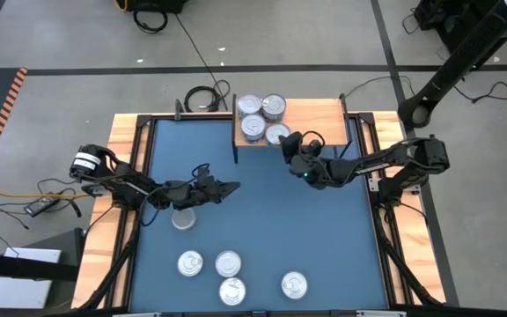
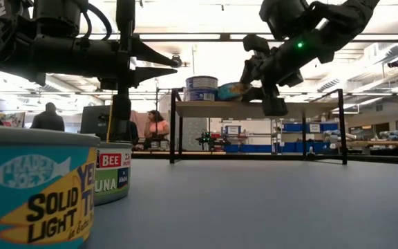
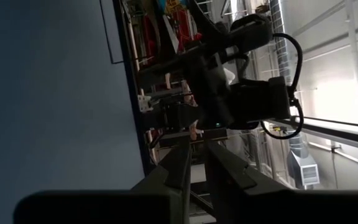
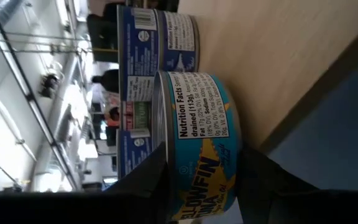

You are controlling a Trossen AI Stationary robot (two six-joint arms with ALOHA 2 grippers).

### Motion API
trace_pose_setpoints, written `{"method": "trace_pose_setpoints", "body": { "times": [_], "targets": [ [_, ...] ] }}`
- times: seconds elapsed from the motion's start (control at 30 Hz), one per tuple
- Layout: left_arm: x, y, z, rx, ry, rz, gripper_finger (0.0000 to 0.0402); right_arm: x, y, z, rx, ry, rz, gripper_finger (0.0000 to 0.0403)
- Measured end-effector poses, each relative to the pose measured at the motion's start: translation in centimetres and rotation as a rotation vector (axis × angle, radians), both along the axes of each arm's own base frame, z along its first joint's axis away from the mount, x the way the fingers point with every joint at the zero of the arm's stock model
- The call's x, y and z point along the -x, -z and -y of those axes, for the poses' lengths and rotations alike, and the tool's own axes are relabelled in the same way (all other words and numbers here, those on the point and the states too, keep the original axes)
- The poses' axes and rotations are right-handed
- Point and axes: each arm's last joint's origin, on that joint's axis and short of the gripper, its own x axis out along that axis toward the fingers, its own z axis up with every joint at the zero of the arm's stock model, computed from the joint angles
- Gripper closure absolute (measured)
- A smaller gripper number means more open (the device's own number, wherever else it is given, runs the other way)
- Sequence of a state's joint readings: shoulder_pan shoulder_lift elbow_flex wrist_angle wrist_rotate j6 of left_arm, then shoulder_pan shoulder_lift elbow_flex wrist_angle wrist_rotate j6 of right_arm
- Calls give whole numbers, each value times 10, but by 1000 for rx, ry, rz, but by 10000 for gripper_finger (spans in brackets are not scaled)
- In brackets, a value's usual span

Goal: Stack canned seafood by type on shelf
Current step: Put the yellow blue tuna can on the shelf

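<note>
Here the job is to set the teal tin (image 4: 197, 149) flat on the shelf (image 1: 319, 113), the wooden board that serves as landmark for everything else. The right gripper (image 1: 290, 143) is at the shelf's front edge, its fingers clamped on the tin's sides. The low view shows the tin at about board height, tilted a little, and whether its base already touches the wood I cannot tell. To do it well, I would level the tin, lower it until the base rests fully on the board, and only then let the fingers part; letting go early could roll it off the front edge.

The blue table (image 1: 324, 229) runs forward from the shelf. The left gripper (image 1: 227, 187) hangs over it, well in front of the shelf's left end, its fingers nearly together with nothing between them.

On the shelf's left half sits a cluster of tins (image 1: 260, 107), some stacked two high, just beside the spot being filled. They are the main obstacle, and a sideways nudge could topple a stack.

Far in front of the shelf, near the table's front edge, lie four loose tins (image 1: 229, 262), and one more tin (image 1: 184, 220) sits below the left arm.
</note>
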State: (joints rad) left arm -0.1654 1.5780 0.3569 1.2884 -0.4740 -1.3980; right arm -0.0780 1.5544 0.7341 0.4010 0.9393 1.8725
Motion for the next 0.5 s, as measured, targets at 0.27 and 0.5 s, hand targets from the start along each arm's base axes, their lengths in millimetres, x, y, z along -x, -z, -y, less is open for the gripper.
{"method": "trace_pose_setpoints", "body": {
  "times": [0.27, 0.5],
  "targets": [
    [0, 0, 0, -3, 1, -1, 353, 2, -5, 4, 40, 18, -26, 269],
    [0, 0, 0, -4, 3, -1, 353, 0, -5, 7, 47, -74, -75, 268]
  ]
}}
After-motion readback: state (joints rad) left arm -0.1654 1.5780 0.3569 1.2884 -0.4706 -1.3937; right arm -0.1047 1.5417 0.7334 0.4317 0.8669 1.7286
